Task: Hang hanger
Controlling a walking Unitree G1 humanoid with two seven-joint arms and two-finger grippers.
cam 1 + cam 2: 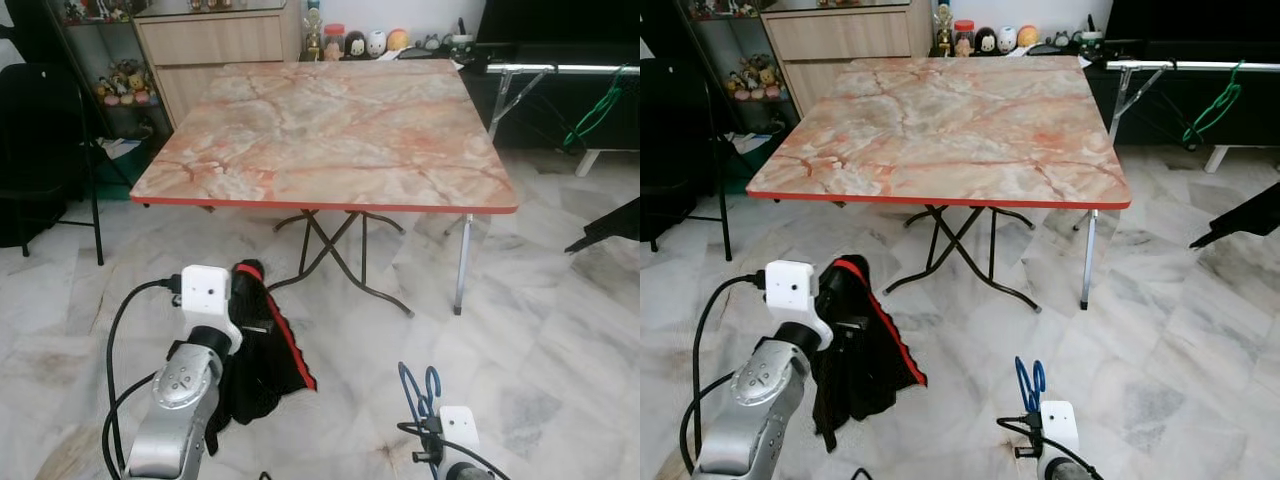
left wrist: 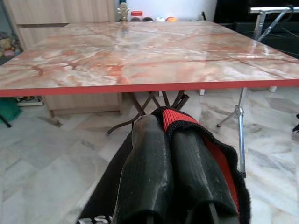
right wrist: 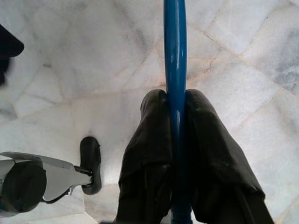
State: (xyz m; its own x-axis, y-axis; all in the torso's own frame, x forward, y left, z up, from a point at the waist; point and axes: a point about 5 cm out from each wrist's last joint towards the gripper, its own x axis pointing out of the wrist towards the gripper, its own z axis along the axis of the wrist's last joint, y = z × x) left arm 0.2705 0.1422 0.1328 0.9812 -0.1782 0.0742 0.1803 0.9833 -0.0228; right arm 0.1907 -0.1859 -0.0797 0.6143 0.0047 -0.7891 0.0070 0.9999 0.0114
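The right end effector is clamped on the thin blue metal hanger, held low above the marble floor. The left end effector pinches the black red-trimmed fabric garment, draped clear, short of the marble-patterned table.

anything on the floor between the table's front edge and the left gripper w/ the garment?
Only bare marble floor and the table's folding legs. Seen in both eye views, ahead of the left gripper holding the black garment.
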